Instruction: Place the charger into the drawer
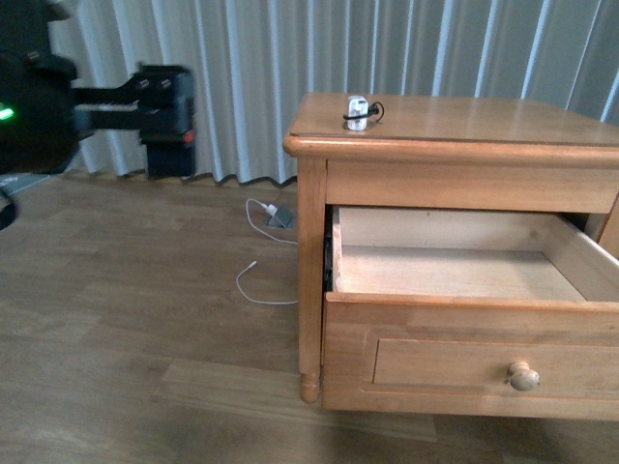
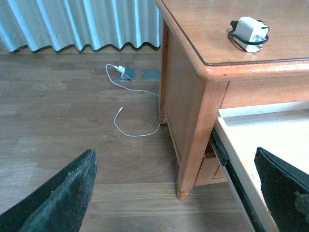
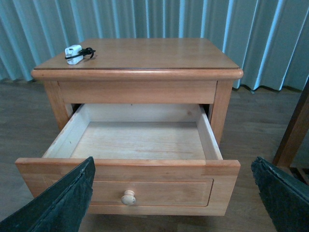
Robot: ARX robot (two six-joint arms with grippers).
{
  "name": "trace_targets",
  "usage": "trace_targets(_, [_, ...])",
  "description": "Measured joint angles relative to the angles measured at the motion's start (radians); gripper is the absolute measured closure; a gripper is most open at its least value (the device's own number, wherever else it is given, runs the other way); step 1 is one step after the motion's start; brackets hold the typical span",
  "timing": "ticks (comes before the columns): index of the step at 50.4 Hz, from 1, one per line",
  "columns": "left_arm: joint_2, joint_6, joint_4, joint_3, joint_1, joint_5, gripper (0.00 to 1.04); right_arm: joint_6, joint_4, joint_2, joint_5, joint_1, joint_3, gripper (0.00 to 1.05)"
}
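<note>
The charger (image 1: pixel 359 112), a small white plug block wound with black cable, lies on the nightstand top near its left front corner; it also shows in the left wrist view (image 2: pixel 250 32) and the right wrist view (image 3: pixel 75 53). The drawer (image 1: pixel 474 333) is pulled out, its pale inside empty (image 3: pixel 140 140), with its round knob (image 3: pixel 128 197) at the front. My left gripper (image 2: pixel 178 193) is open, hanging above the floor left of the nightstand, apart from the charger. My right gripper (image 3: pixel 174 193) is open in front of the drawer front, empty.
A grey adapter (image 1: pixel 280 217) with a long white cable (image 1: pixel 256 288) lies on the wooden floor left of the nightstand. Pale curtains (image 1: pixel 251 58) hang behind. My left arm (image 1: pixel 145 116) shows at upper left. A wooden furniture leg (image 3: pixel 294 130) stands right of the nightstand.
</note>
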Motion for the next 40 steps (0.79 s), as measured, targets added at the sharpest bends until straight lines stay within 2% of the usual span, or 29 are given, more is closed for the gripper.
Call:
trace_targets(16, [0.355, -0.014, -0.170, 0.492, -0.110, -0.078, 0.06, 0.000, 0.000, 0.000, 0.000, 0.000, 0.000, 0.08])
trace_targets(23, [0.502, -0.019, -0.259, 0.718, -0.129, -0.117, 0.06, 0.000, 0.000, 0.000, 0.000, 0.000, 0.000, 0.08])
trace_targets(40, [0.767, -0.029, -0.436, 1.137, -0.154, -0.138, 0.06, 0.000, 0.000, 0.000, 0.000, 0.000, 0.000, 0.08])
